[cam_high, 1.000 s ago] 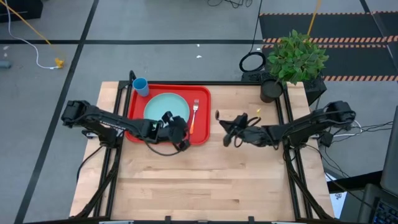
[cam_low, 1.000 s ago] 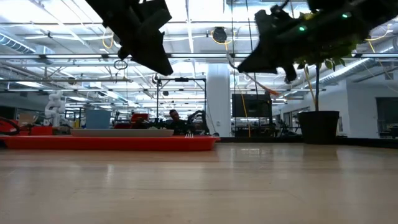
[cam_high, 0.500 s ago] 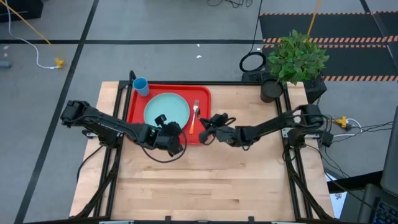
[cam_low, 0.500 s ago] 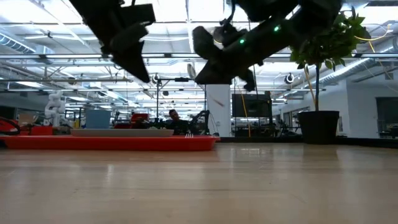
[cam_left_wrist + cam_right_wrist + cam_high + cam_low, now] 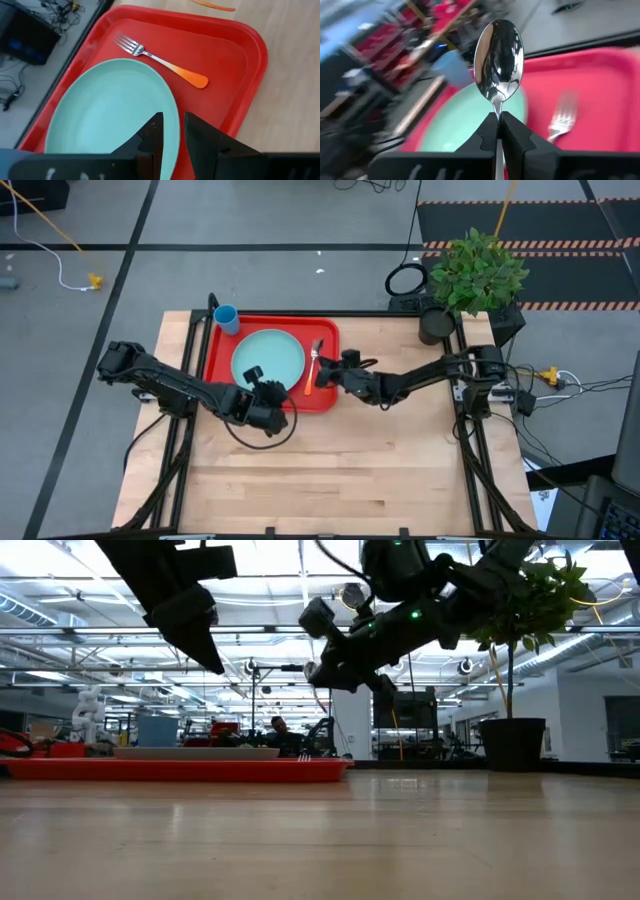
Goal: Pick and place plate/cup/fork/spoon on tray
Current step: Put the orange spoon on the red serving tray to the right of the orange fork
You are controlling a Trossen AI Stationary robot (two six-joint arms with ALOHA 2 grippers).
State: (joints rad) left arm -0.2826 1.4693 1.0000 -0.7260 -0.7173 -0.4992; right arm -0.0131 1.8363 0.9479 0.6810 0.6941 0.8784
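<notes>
A: We see the right gripper pinched on the silver-bowled, orange-handled spoon, over the flat red plastic tray's right edge.

B: We see the left gripper narrowly parted, holding nothing, above the round mint-green plate.

Potted plant at wooden table corner.

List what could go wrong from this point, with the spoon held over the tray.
The right gripper pinches the spoon only by its thin neck, so it might pivot or slip before release. The fork already lies on the red tray beside the plate, so the spoon may land on it. The left gripper hovers near the plate, so the arms could crowd.
</notes>
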